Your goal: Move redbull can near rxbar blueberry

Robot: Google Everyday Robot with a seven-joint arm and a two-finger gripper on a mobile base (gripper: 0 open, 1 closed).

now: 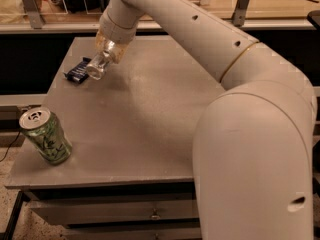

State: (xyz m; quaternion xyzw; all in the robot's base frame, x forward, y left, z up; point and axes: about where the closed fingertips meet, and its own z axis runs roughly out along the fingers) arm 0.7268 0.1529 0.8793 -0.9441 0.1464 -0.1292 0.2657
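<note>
The gripper is located over the far left part of the bench, close to the far left corner and inboard of the left edge. Its jaws are closed on the redbull can, a slim, shiny silver can. The can is held tilted, with its lower end pointing down and toward the left edge, and it appears to be raised off the grey bench top, which carries a shadow just to its right. The rxbar blueberry, a small, flat, dark blue wrapped bar with white markings, lies on the bench top immediately to the left of the can, between the can and the left edge. Whether the can and the bar touch cannot be determined. The white robot arm runs from the gripper across the far edge toward the right side of the bench, where its large lower segment covers the front right corner. A wider green-patterned can with a silver top stands near the front left corner, well apart from the gripper. A drawer front is visible below the front edge.
</note>
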